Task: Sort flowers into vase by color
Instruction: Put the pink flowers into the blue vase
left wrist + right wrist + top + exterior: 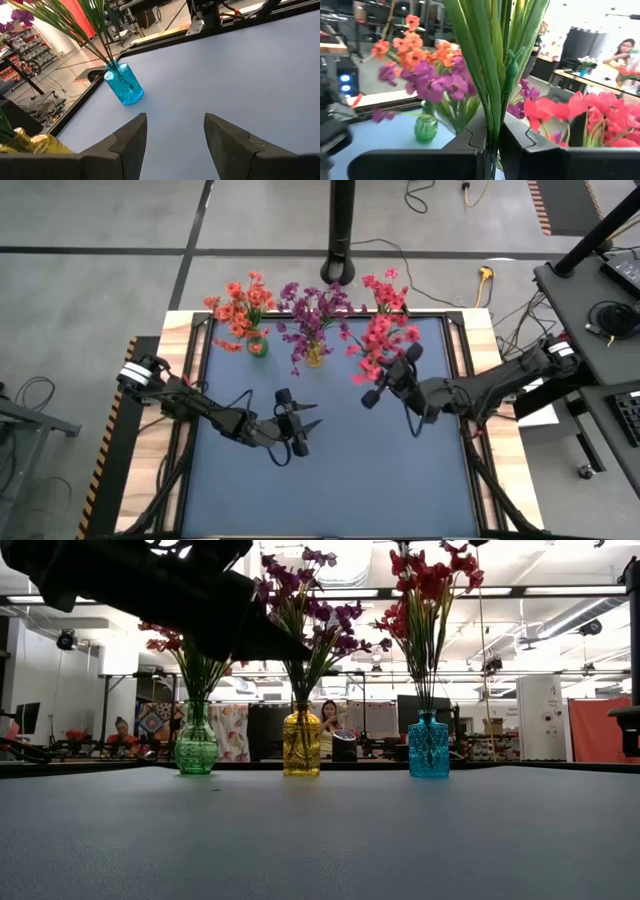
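Observation:
Three glass vases stand along the table's far side. The green vase point(258, 347) point(196, 745) holds orange-red flowers point(240, 305), and the yellow vase point(315, 357) point(301, 745) holds purple flowers point(315, 310). The blue vase point(428, 745) point(124, 85) holds pink-red flowers point(382, 330) point(430, 575). My right gripper point(385, 375) point(492, 145) is up among the pink-red sprays, shut on green stems. My left gripper point(315, 416) point(175, 135) hovers open over the middle of the mat, pointing toward the blue vase. My right gripper pinches a bundle of green stems and leaves point(493, 125) between its two fingers point(470, 140), low down, well below the blossoms. It comes level from the table's right, with the fingers across the stems. The stems stand upright, their lower ends free in the air.
A black pole point(343, 230) rises behind the far edge. Wooden borders point(170, 380) frame the dark mat point(330, 490), which lies open on the near half. People point(328, 718) sit in the room beyond the table.

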### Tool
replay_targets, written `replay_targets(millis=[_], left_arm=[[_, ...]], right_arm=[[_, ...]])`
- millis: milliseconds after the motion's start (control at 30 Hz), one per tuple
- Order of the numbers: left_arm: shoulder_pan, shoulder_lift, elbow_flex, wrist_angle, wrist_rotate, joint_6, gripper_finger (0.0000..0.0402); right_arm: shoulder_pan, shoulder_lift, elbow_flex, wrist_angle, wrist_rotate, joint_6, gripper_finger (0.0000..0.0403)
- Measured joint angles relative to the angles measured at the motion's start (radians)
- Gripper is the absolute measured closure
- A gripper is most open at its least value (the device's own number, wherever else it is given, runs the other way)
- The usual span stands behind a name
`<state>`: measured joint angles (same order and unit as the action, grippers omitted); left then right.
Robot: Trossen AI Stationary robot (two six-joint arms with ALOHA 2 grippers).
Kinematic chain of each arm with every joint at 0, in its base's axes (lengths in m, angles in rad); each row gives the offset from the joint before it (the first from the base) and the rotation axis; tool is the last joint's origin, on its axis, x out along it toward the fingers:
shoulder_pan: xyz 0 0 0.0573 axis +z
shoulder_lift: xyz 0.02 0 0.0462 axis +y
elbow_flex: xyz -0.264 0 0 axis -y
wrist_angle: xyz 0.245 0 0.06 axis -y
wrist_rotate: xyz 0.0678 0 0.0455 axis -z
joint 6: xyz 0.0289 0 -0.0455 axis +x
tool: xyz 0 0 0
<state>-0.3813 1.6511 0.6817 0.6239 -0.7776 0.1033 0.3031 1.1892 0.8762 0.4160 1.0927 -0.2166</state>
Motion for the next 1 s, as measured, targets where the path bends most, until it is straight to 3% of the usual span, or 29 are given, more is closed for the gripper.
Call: replay_targets(millis=[167, 533, 1000], left_arm=[[0.0, 0.001, -0.002, 0.0, 0.0, -0.008, 0.0221], [-0.001, 0.001, -0.002, 0.0, 0.0, -0.009, 0.0221], [-0.001, 0.001, -0.002, -0.007, 0.0, -0.009, 0.0221]], right_arm=[[-0.057, 0.03, 0.075, -0.049, -0.001, 0.02, 0.0381], [-0.128, 0.076, 0.254, -0.446, -0.001, 0.223, 0.0381], [-0.174, 0.11, 0.262, -0.472, 0.0, 0.229, 0.0381]])
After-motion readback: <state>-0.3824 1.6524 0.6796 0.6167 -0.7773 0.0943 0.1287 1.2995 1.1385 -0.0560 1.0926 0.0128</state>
